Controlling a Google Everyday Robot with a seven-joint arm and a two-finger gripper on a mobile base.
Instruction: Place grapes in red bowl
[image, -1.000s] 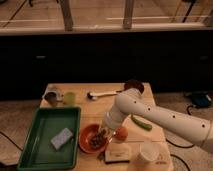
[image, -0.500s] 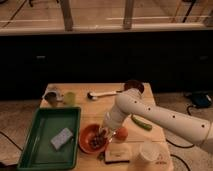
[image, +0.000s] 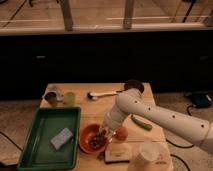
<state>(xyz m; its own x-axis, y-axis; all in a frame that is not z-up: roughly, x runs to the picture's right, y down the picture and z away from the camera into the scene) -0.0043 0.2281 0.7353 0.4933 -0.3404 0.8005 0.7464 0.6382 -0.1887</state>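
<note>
Down at the wooden table (image: 86, 112), gripper (image: 103, 134) hangs over grapes (image: 96, 143) in red bowl (image: 83, 140), grip unclear.

The arm (image: 165, 117) is glossy white: fat, rounded tube segments, a bulbous joint up and right of the jaws, and small dark dots spaced along the shell. It narrows to a darker gripper (image: 103, 135), just over the red bowl (image: 81, 139).

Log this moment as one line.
claw: low over round orange-red plastic bowl | small bunch of dark purplish grapes: in bowl beneath claw | release: cannot tell
</note>
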